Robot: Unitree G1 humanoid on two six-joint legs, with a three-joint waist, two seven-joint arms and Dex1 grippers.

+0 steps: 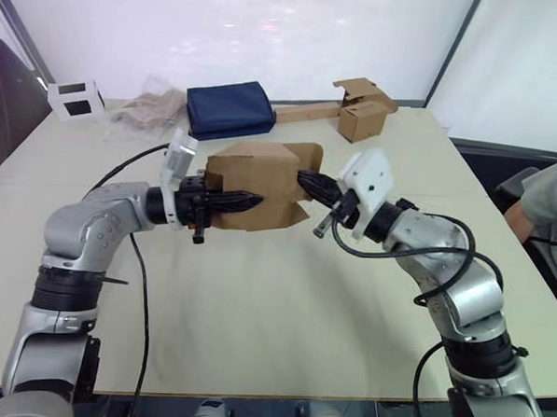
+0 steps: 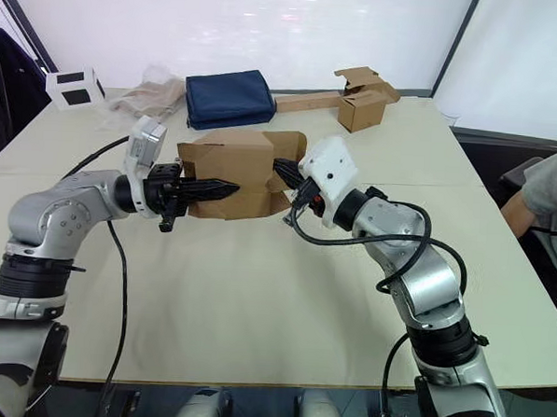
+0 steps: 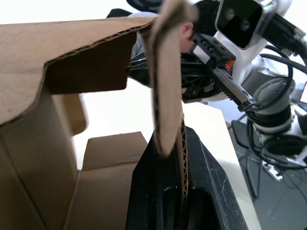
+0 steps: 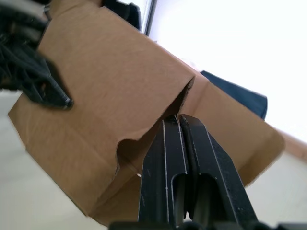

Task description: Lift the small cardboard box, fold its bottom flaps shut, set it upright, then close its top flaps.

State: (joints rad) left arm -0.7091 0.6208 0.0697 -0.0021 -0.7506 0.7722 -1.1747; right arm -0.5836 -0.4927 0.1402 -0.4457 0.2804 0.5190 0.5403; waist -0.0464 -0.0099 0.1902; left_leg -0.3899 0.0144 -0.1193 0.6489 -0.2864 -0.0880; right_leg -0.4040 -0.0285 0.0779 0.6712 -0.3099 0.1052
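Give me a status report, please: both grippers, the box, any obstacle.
Left gripper shut on the small cardboard box, clamping one wall. Right gripper shut, tips pushed against a flap. Box held above the table; flaps unfolded. Nothing in the way.

Robotics lab or test cell. Evidence: a plain cream table [image 1: 253,338] stands inside white translucent screen walls [image 1: 269,31] on dark frame posts [image 1: 452,51], forming an enclosed bay. Props lie along the far edge: a folded navy cloth [image 1: 229,110], a crumpled clear bag [image 1: 153,107], a white cube [image 1: 76,99] with dark faces, a spare carton [image 1: 362,115] with cardboard strip [image 1: 307,113]. A person's sleeve [image 1: 549,213] shows at the table's side.
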